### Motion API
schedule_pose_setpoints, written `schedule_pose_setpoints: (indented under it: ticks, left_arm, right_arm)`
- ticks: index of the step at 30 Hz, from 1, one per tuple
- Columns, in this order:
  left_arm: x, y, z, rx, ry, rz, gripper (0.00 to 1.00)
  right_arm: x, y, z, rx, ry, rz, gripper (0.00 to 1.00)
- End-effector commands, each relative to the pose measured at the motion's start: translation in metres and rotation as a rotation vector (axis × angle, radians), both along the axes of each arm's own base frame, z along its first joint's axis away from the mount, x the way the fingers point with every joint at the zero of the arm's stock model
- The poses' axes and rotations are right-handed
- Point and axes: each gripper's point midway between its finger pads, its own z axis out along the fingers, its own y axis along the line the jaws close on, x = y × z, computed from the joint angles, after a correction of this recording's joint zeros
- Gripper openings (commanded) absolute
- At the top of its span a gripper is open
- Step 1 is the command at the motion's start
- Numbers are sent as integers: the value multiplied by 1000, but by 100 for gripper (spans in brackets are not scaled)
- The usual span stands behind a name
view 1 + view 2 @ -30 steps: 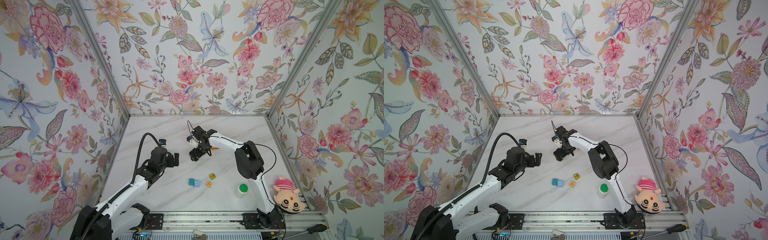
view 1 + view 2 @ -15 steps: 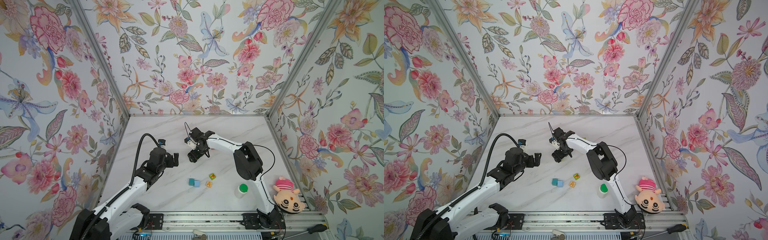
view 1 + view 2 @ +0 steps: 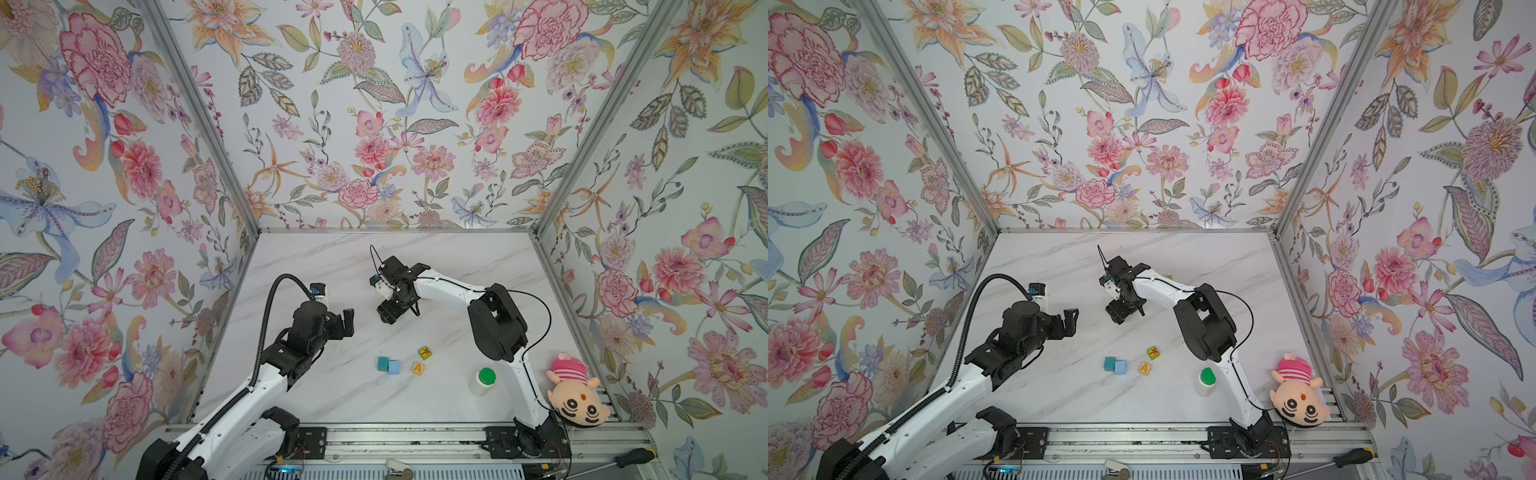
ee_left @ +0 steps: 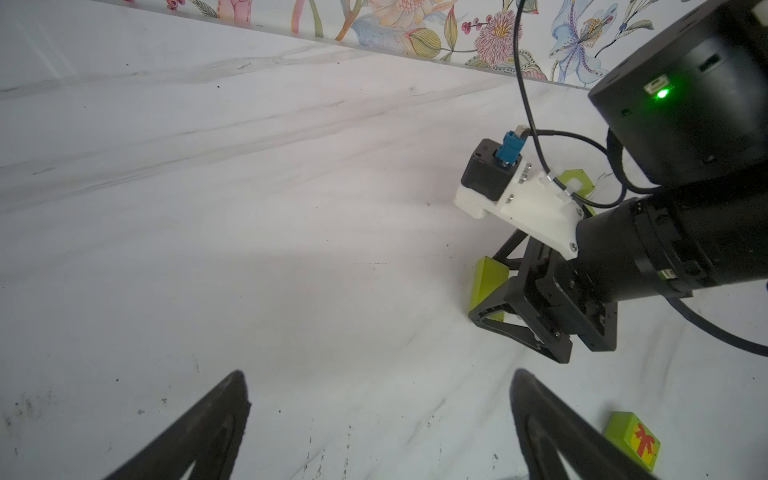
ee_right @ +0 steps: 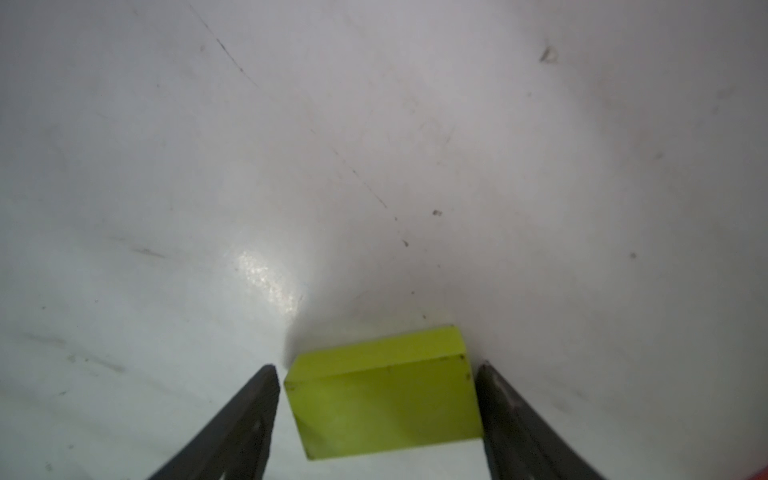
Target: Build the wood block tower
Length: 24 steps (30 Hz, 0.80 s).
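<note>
While the left gripper hung idle, the right gripper stood astride a lime-green block

On the left, the left gripper hovered above the marble table, jaws spread wide and empty. Right of it, the right gripper was down at the tabletop with a finger either side of the flat-lying lime-green block. A thin gap showed on one side, so it was not yet clamped. Picking up looked to be the step in hand; next came a square squeeze and a straight lift. Nearer the rail, the teal cube, light-blue cube, tan "A" cube and green red-marked cube lay loose, unstacked. No tower showed. In both top views the gripper hid the block, and a second lime piece showed only partly behind the wrist mount
</note>
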Motion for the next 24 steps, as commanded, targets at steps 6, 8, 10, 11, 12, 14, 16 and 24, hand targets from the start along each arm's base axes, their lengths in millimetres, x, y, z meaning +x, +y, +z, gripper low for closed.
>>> schedule_pose_setpoints:
  ticks: [6, 8, 10, 11, 12, 14, 16, 24]
  left_arm:
    - [-4, 11, -6, 9, 13, 45, 99]
    - [-4, 11, -6, 10, 14, 43, 99]
    - [-5, 11, -8, 15, 19, 41, 99]
    - [-4, 11, -7, 15, 19, 41, 99]
    - [-5, 10, -8, 18, 21, 39, 99]
    - [-4, 11, -8, 20, 20, 38, 99]
    - [-3, 9, -7, 18, 19, 35, 99]
    - [-1, 9, -7, 25, 22, 34, 100]
  right_arm:
    - [-29, -18, -20, -90, 80, 27, 77]
    - [-30, -17, -18, -87, 80, 39, 77]
    - [-32, -18, -18, -89, 79, 47, 77]
    - [-32, -19, -18, -91, 78, 49, 77]
    - [-32, -20, -18, -97, 75, 51, 77]
    - [-32, -21, -20, -105, 72, 54, 77]
    - [-32, -22, -21, -110, 71, 55, 76]
    - [-28, -24, -22, -134, 48, 48, 58]
